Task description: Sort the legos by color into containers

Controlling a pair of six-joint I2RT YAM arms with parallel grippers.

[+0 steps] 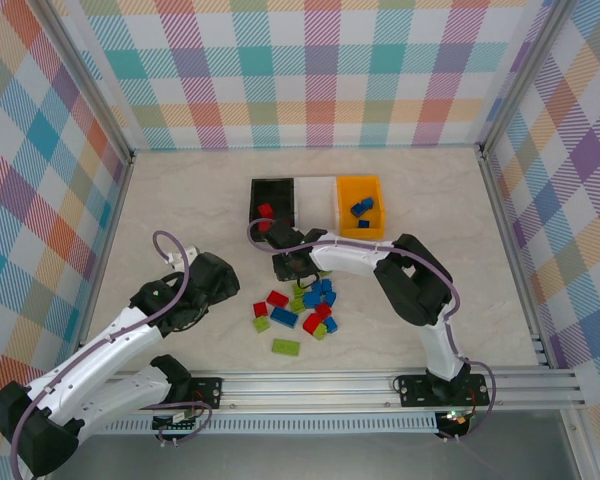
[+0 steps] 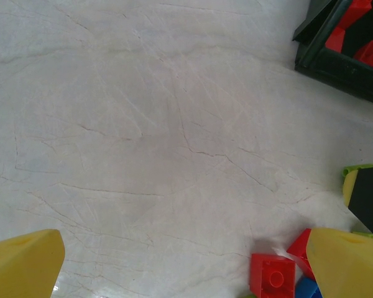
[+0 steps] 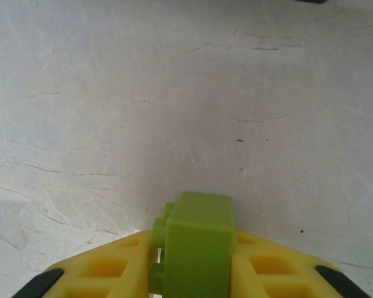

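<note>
Clamping a lime green brick (image 3: 198,239) between them, the right fingers (image 1: 283,263) are closed on its two sides. In the right wrist view the brick's studs face 9 o'clock, and bare marbled desk (image 3: 174,93) stretches beyond it toward 12 o'clock.

From overhead, those fingers sit at 11 o'clock of the loose pile of legos (image 1: 302,305), between the pile and the black bin (image 1: 278,190). The containers stand joined in a row at 12 o'clock of the pile, with the black bin at the 9 o'clock end, the white bin (image 1: 317,198) in the middle and the orange bin (image 1: 350,190) at the 3 o'clock end. Red bricks (image 1: 266,210) lie in the black bin and blue bricks (image 1: 362,207) in the orange one. The pile mixes red, blue and lime pieces, and a long lime brick (image 1: 286,347) lies a little apart at 6 o'clock.

The left fingers (image 1: 225,281) hang at 9 o'clock of the pile, spread wide over bare desk. In the left wrist view the yellow fingertips (image 2: 22,264) sit at the 7 and 5 o'clock corners. A square red brick (image 2: 272,275) lies just beside the 5 o'clock one, and the black bin's corner shows at 1 o'clock.
</note>
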